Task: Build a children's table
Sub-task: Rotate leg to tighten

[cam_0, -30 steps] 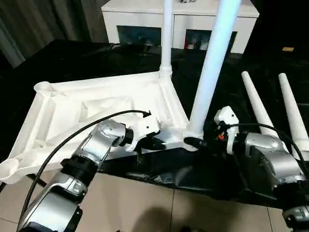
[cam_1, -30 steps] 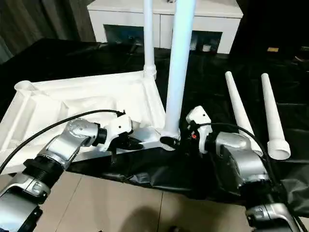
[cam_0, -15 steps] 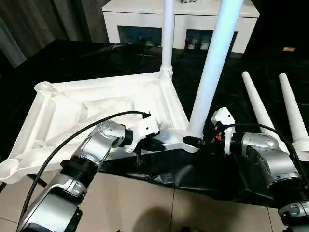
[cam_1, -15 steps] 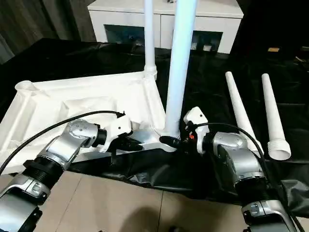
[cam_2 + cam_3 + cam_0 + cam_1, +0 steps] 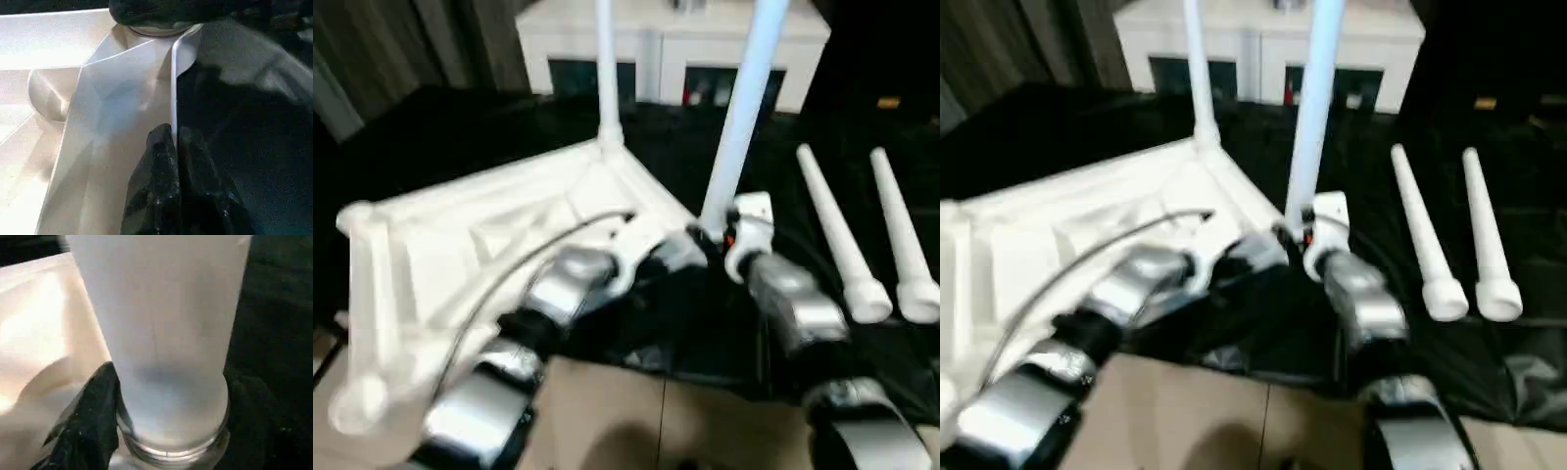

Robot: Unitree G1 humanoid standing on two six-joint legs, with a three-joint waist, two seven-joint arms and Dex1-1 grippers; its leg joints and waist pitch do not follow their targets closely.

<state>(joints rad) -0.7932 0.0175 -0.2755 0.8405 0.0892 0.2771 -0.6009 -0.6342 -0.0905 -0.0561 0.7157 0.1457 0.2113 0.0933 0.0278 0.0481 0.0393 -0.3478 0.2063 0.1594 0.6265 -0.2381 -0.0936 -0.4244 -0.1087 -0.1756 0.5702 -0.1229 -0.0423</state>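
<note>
The white tabletop (image 5: 480, 230) lies underside up on black cloth. Two white legs stand in its corner sockets, a far leg (image 5: 604, 69) and a near leg (image 5: 744, 108). My left gripper (image 5: 172, 139) is shut on the tabletop's thin rim (image 5: 173, 88), close to the near leg's socket. My right gripper (image 5: 171, 396) is at the base of the near leg (image 5: 161, 323), one black finger (image 5: 95, 411) pressed against each side of it. Two loose legs (image 5: 832, 230) lie side by side on the cloth to the right.
A white cabinet (image 5: 666, 44) with glass-fronted compartments stands behind the table. The black cloth (image 5: 440, 127) covers the work surface, and its front edge hangs over the tan floor (image 5: 626, 411). Both silver forearms (image 5: 558, 294) meet at the near corner.
The tabletop and both arms have swung and blurred, so the tabletop was turned. My right gripper has come in from beside the near leg and closed around its base. The left gripper keeps its hold on the rim.
</note>
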